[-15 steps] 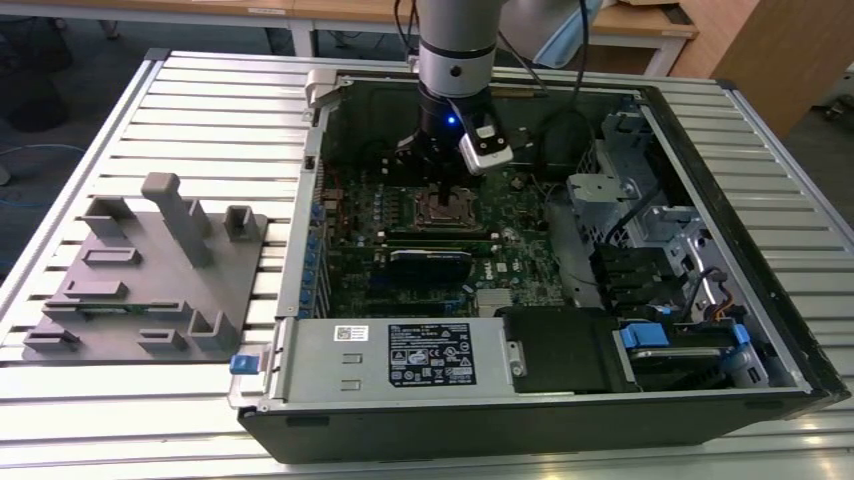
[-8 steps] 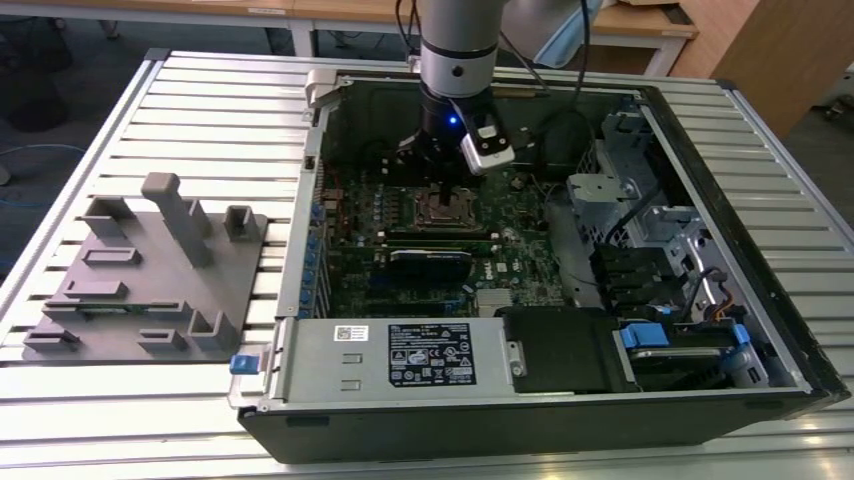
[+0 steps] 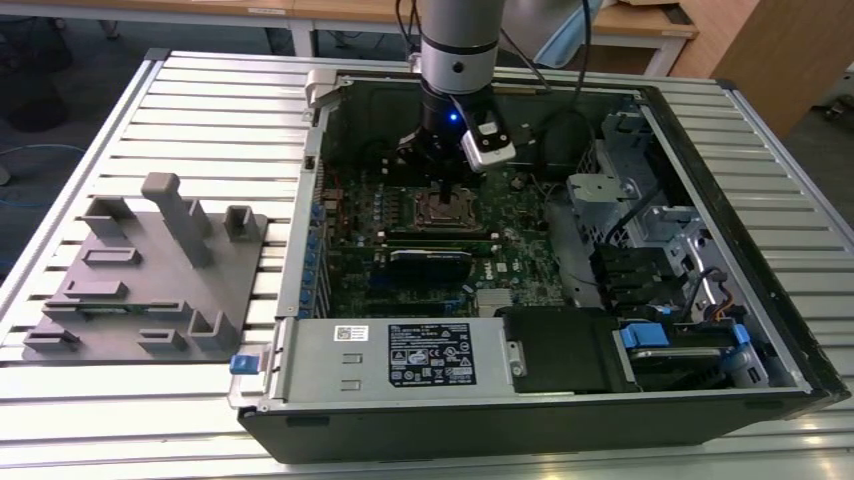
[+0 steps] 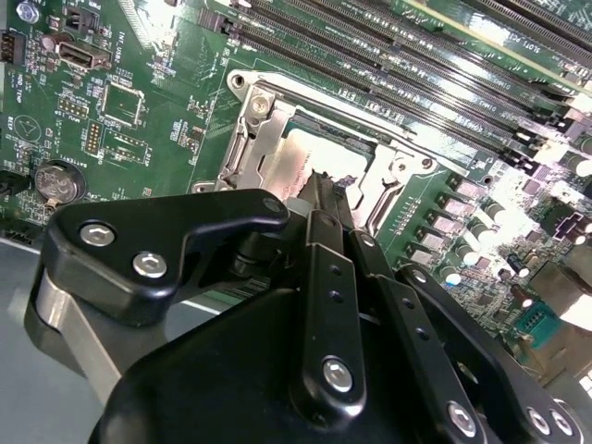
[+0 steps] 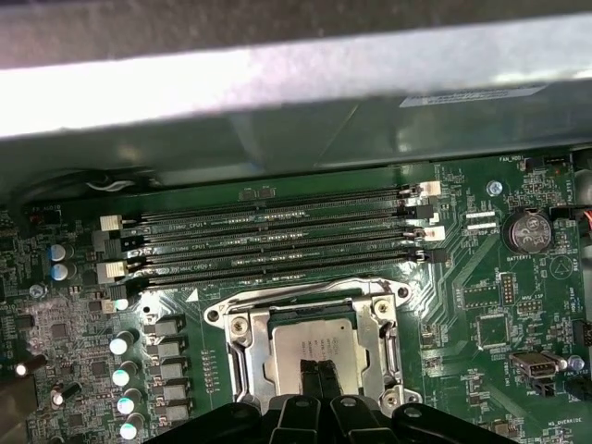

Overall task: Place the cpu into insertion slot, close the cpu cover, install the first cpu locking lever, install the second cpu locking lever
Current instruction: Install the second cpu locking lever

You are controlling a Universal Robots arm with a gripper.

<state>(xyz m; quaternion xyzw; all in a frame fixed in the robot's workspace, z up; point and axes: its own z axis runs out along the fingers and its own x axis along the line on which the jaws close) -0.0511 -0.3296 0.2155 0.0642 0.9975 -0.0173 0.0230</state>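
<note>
The cpu (image 5: pixel 310 344) lies in the insertion slot (image 5: pixel 305 294) on the green board, its silver-grey top showing through the window of the cpu cover (image 5: pixel 257 356). The cover lies flat over the socket. In the second wrist view the same cpu (image 4: pixel 301 162) gleams inside the cover (image 4: pixel 266 159). My gripper (image 5: pixel 315 368) stands directly over the chip's near edge, its two black fingertips pressed together with nothing between them. In the exterior view the gripper (image 3: pixel 447 190) hangs straight down into the open computer case above the slot (image 3: pixel 445 207). I can make out the locking levers beside the cover.
Long black memory slots (image 5: pixel 277 240) run just behind the socket, and a coin battery (image 5: pixel 525 229) sits to one side. The case wall (image 3: pixel 481 85), drive cage (image 3: pixel 667 240) and power supply (image 3: pixel 387 355) hem in the board. A grey fixture (image 3: pixel 147 280) stands at the exterior view's left.
</note>
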